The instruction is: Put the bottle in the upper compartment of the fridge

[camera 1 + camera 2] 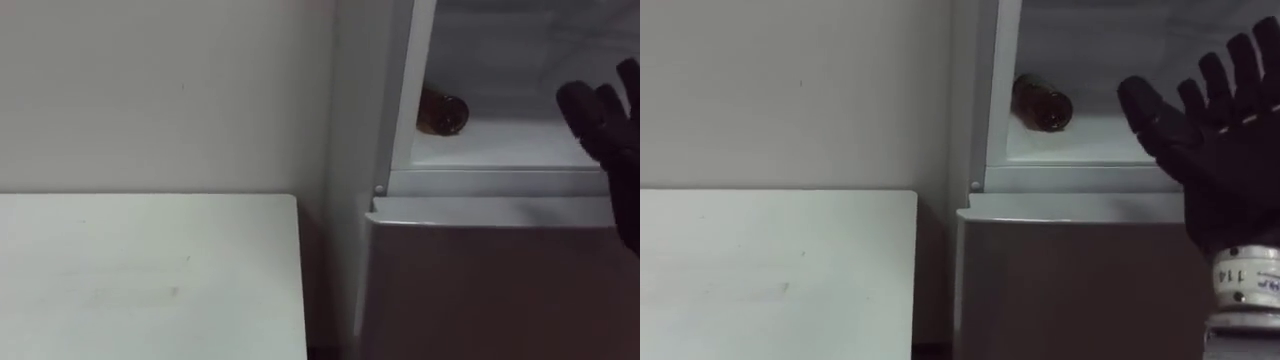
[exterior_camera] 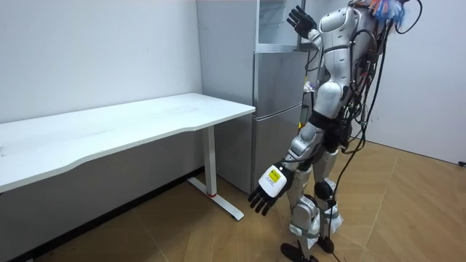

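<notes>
As bottle [image 1: 1042, 104] seemingly lies in fridge [image 1: 1080, 180], right hand [image 1: 1225, 150] fingers [image 1: 1238, 65] apart, left hand [image 2: 263, 195] loose in room view

Brown bottle [image 1: 1043, 104], black right hand [image 1: 1225, 165], seemingly grey fridge [image 1: 1080, 290]

Fridge shelf [image 1: 1105, 142] — bottle [image 1: 1042, 103] on its side

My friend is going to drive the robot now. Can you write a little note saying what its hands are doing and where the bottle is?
Right hand: open, raised in front of the upper fridge, holding nothing.
Left hand: open, hanging by the robot's side.
Bottle: lying on its side on the shelf inside the open upper fridge, near its left wall.
Done: the bottle is in.
Left: probably just drawing the right hand back.
</notes>
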{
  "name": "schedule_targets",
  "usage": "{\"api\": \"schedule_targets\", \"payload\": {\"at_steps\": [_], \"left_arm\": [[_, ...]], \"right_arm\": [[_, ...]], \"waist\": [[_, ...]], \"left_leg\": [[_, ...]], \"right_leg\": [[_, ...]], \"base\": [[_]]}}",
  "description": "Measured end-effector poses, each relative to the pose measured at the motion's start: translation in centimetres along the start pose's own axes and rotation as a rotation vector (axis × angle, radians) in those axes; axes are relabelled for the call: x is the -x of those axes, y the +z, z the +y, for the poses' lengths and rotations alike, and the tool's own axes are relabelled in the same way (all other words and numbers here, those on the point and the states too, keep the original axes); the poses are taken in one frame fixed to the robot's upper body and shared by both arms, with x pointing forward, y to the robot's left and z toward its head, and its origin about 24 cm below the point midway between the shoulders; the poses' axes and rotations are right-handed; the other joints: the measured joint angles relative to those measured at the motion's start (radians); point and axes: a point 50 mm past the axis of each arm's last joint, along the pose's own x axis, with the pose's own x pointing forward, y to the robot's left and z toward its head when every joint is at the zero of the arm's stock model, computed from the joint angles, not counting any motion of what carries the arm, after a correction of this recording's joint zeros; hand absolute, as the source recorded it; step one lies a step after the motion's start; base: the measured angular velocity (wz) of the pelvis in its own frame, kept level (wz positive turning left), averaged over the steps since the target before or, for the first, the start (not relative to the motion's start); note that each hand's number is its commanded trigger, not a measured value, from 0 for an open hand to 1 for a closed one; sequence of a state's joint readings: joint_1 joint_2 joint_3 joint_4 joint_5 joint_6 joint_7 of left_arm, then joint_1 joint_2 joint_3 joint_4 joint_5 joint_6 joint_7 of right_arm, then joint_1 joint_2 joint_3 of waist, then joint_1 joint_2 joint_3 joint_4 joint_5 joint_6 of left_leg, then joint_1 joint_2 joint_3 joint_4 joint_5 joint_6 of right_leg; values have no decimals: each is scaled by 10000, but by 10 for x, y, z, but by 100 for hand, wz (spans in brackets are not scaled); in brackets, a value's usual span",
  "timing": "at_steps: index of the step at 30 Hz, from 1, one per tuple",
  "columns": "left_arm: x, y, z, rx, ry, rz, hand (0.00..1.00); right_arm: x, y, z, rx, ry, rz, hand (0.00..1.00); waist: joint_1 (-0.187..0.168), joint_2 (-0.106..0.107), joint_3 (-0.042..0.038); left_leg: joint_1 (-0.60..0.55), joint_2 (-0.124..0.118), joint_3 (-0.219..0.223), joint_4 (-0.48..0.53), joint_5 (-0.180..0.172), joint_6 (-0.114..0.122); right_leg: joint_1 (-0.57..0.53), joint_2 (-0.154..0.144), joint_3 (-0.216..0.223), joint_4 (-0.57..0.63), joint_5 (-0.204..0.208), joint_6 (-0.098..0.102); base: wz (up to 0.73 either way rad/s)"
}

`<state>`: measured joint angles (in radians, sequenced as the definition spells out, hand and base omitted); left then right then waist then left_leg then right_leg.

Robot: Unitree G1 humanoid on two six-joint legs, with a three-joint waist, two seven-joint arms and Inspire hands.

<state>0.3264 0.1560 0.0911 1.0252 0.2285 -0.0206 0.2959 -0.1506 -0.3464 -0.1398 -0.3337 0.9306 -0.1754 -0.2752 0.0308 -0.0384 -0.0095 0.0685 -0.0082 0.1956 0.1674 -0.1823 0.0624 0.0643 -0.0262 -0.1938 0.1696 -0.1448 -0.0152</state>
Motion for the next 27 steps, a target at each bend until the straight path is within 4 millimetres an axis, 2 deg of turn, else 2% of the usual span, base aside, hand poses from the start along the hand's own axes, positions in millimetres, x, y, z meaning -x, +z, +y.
{"api": "schedule_targets", "payload": {"at_steps": [3,8,12,16,18,20,21,26,27], "left_arm": [[-1,5,-5,-92,-172,-141,0],[0,7,-14,-386,-515,-150,0],[0,12,-20,-733,-766,-352,0],[1,15,-24,-817,-924,-439,0],[1,16,-25,-809,-980,-442,0],[0,18,-26,-866,-1157,-459,0],[0,21,-27,-864,-1196,-543,0],[0,22,-28,-907,-1345,-586,0],[-1,22,-28,-901,-1335,-582,0]], "right_arm": [[11,-6,-8,-762,67,583,0],[29,-19,-21,-2767,83,1303,0],[47,-33,-32,-3546,-45,1873,0],[82,-58,-57,-4457,-1140,2870,0],[97,-70,-70,-4570,-1658,3252,0],[120,-89,-93,-4543,-2882,3809,0],[127,-92,-98,-4479,-3187,3974,0],[194,-105,-134,-3880,-5162,5608,0],[201,-107,-138,-3795,-5425,5782,0]], "waist": [[-25,105,-3],[-13,231,55],[-3,338,91],[-9,394,63],[-13,453,21],[-54,473,-22],[-51,493,-31],[-116,586,-40],[-169,583,-39]], "left_leg": [[-44,2,99,-35,-20,19],[-59,32,193,12,-77,15],[-55,32,225,18,-91,11],[-34,24,276,26,-104,16],[-42,17,281,38,-108,21],[-63,16,286,36,-109,23],[-74,16,287,30,-110,25],[-91,24,314,1,-126,8],[-92,26,313,3,-127,6]], "right_leg": [[-97,-13,36,26,2,6],[-119,-5,52,61,2,6],[-145,6,159,-1,-8,17],[-163,14,236,-13,-16,29],[-194,12,259,2,-16,31],[-203,14,264,23,-13,33],[-213,14,265,17,-12,34],[-272,41,293,43,-13,34],[-272,45,294,42,-14,33]], "base": [[-9],[-5],[-3],[-6],[-5],[0],[0],[-3],[0]]}}
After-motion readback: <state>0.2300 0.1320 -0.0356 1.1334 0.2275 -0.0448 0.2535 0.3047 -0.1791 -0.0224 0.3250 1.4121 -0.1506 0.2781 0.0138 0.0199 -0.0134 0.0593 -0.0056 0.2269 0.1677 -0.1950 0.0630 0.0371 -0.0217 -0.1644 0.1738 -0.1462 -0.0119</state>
